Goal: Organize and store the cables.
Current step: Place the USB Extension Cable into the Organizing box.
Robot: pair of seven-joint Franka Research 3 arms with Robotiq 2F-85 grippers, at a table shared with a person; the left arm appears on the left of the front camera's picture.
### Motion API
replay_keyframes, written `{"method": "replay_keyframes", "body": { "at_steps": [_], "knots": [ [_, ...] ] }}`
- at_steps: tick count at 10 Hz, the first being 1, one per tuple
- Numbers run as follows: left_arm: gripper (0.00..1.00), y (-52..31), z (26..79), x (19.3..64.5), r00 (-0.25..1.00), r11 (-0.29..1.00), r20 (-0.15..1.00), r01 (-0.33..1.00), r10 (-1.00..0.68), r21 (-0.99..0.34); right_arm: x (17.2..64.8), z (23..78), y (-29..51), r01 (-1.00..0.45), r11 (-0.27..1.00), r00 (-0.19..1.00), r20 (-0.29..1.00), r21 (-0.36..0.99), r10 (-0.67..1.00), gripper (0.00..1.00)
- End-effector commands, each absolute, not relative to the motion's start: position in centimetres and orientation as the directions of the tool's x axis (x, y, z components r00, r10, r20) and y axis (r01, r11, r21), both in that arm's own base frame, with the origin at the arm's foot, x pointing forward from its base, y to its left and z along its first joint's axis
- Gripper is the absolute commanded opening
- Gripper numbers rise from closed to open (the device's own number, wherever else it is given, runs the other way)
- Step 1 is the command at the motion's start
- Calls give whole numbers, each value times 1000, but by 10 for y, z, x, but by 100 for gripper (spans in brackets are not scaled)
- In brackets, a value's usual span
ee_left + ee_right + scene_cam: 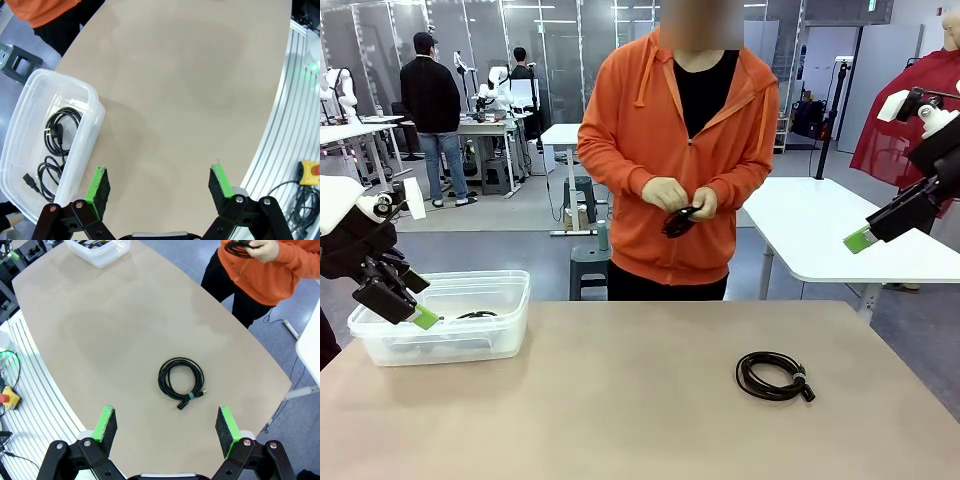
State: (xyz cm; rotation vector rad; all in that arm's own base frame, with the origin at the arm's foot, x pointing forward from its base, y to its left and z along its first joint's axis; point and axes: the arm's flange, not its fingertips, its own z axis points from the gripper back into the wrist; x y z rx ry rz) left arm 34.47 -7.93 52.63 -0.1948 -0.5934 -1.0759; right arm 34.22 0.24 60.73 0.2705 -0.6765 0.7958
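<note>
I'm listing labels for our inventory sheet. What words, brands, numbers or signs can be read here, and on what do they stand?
No text can be read.
Clear bin: no print visible.
Loose coiled cable: no legible label or brand.
Yellow box with red button: any marking too small to read.
</note>
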Motion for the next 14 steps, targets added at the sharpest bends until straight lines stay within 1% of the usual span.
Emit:
{"method": "replay_keyframes", "body": {
  "at_steps": [1, 7, 8, 9, 10, 11, 13, 14],
  "knots": [
    [100, -78, 528, 344, 346, 486, 546, 864, -763, 132, 342, 607, 2, -737, 676, 502, 651, -23, 570, 100],
    [100, -78, 528, 344, 346, 486, 546, 864, -763, 132, 342, 607, 2, -733, 680, 505, 650, -23, 567, 100],
    [100, -78, 528, 344, 346, 486, 546, 864, -763, 132, 342, 621, 9, -718, 696, 545, 624, 3, 560, 100],
    [100, -78, 528, 344, 346, 486, 546, 864, -763, 132, 361, 614, 13, -572, 820, 669, 567, -21, 481, 100],
    [100, -78, 528, 344, 346, 486, 546, 864, -763, 132, 380, 601, 20, -524, 851, 743, 501, 22, 444, 100],
    [100, -78, 528, 344, 346, 486, 546, 864, -763, 132, 397, 587, 25, -428, 904, 795, 469, -19, 386, 100],
    [100, -78, 528, 344, 346, 486, 546, 864, -763, 132, 425, 547, 33, -280, 960, 875, 404, -24, 266, 100],
    [100, -78, 528, 344, 346, 486, 546, 864, -763, 132, 436, 524, 36, -230, 973, 901, 373, -18, 220, 100]
  ]
}}
